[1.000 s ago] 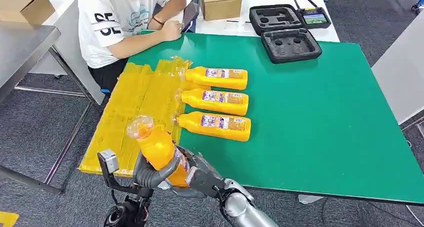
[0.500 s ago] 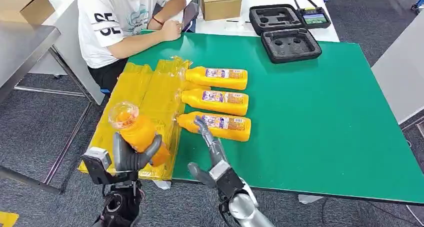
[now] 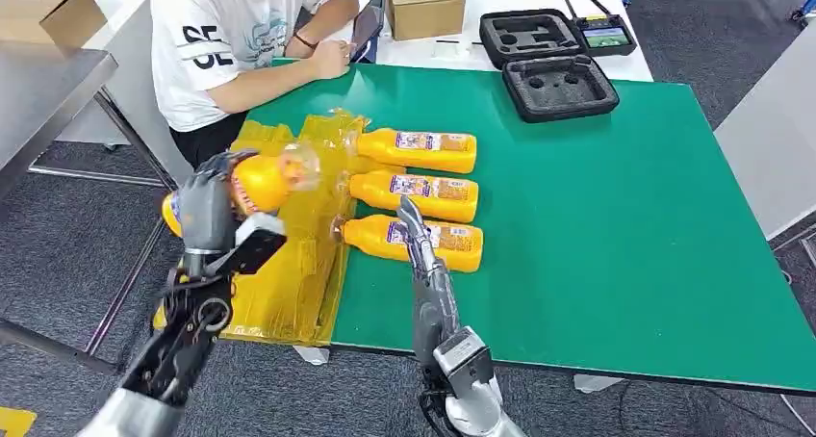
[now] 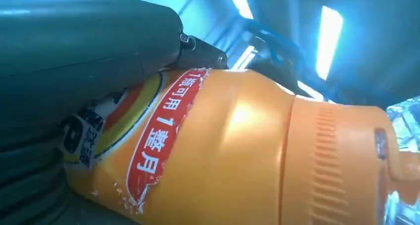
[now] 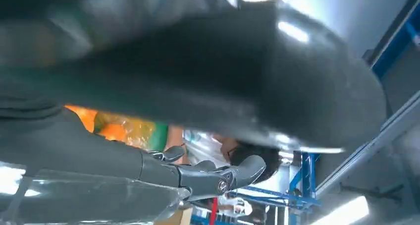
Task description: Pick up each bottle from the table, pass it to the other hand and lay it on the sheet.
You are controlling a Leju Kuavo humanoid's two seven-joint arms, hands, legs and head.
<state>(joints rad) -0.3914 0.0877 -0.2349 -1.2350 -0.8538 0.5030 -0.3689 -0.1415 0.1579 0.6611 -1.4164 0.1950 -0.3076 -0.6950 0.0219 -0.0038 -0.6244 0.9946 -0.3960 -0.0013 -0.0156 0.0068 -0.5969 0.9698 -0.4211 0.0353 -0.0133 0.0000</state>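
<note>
My left hand [image 3: 205,211] grips an orange bottle [image 3: 258,182] with a clear cap, raised above the left part of the yellow sheet [image 3: 279,216] and lying nearly sideways. In the left wrist view the same orange bottle [image 4: 237,150] has a red and white label, with my dark fingers [image 4: 74,61] wrapped over it. My right hand [image 3: 420,249] is empty, fingers stretched out above the nearest of three orange bottles [image 3: 414,242] lying in a row on the green table [image 3: 616,225]. The right wrist view has my fingers [image 5: 198,178] spread apart.
A person in a white shirt [image 3: 231,42] sits at the far left corner of the table. A black foam case [image 3: 553,57] and a cardboard box [image 3: 423,4] stand at the back. A grey table [image 3: 43,100] is on the left.
My left hand has moved the bottle forward over the sheet and tipped it sideways. My right hand, which let go of it earlier, has stretched forward over the nearest lying bottle.
</note>
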